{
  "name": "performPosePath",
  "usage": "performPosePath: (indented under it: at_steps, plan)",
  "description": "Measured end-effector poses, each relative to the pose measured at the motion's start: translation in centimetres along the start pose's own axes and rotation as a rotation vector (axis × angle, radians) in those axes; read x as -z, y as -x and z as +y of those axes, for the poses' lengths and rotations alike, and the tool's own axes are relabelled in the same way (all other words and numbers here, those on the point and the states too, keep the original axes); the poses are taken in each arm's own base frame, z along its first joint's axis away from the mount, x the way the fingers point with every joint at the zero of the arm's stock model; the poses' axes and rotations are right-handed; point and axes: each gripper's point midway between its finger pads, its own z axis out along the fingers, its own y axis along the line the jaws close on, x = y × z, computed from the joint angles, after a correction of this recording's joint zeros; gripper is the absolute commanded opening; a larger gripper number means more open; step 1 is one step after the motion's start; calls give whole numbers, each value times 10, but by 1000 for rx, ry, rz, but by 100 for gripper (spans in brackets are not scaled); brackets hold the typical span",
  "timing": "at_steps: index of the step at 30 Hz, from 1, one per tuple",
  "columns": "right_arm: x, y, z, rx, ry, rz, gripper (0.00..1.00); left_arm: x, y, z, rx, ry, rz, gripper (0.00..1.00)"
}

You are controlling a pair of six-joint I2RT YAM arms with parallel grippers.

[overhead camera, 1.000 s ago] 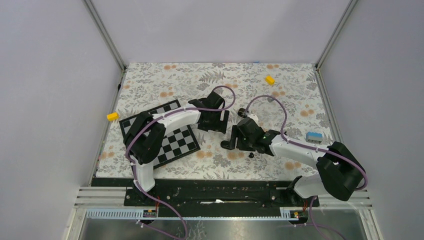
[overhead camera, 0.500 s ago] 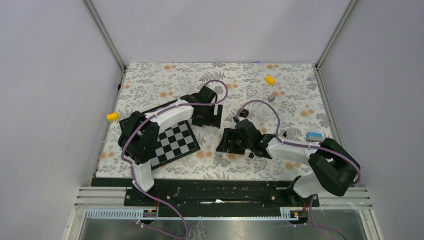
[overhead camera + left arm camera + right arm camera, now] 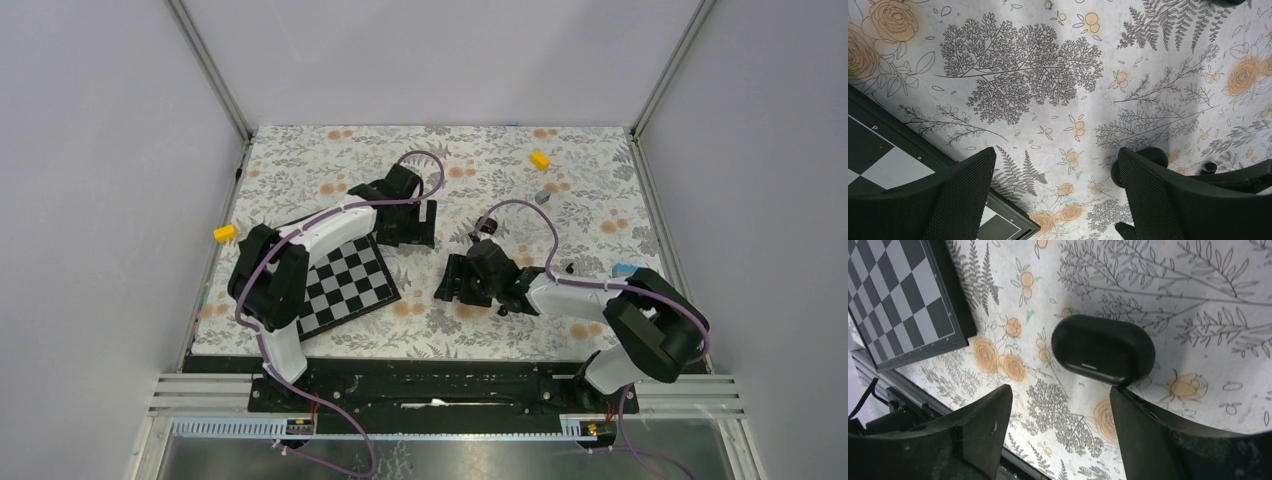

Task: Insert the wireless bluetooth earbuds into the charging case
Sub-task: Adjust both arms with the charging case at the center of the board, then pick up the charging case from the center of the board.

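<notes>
Jaws spread wide on the left end effector [image 3: 1058, 187] and right end effector [image 3: 1063, 425].

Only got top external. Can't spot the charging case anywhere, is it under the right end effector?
Observer: Yes. The right wrist view shows the charging case lying on the floral mat, just ahead of the open right end effector and close to one fingertip.
Operator: Case open or closed?
Observer: It looks closed: one smooth black shell with a small pale slit on its side.
Operator: Left end effector carrying anything?
Observer: No. In the left wrist view the left end effector is open over bare mat, with a corner of the chessboard beside one finger.
</notes>
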Motion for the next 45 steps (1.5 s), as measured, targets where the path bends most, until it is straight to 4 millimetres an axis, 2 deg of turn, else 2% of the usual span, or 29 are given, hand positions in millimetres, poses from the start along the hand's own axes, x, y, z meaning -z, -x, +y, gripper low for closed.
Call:
performPosePath:
  at_steps: [10, 14, 17, 23, 28, 32, 37, 42, 45]
  plan:
    - [-17, 40, 2, 26, -39, -67, 79, 4, -6, 4, -4, -1, 4, 94]
    - [-22, 70, -16, -25, -55, -84, 79, 3, -9, 8, -3, 13, 13, 95]
    - [-20, 79, -26, -42, -65, -90, 78, 6, -8, 9, -4, 19, 3, 95]
    - [-8, 67, -23, -56, -44, -67, 67, 10, -6, 0, 0, -26, -6, 94]
    - [0, 50, -26, -131, -23, -50, 55, 4, -26, -19, 28, -163, 61, 91]
    - [-3, 35, -31, -200, -15, -19, 52, 2, -39, -31, 55, -246, 103, 87]
    - [-13, 35, -25, -255, 21, -14, 52, 2, -42, -35, 69, -277, 112, 85]
    - [-17, 39, -22, -301, 50, -37, 50, -3, -48, -29, 79, -255, 120, 78]
    - [-19, 39, -21, -318, 58, -43, 47, -6, -54, -26, 84, -245, 130, 78]
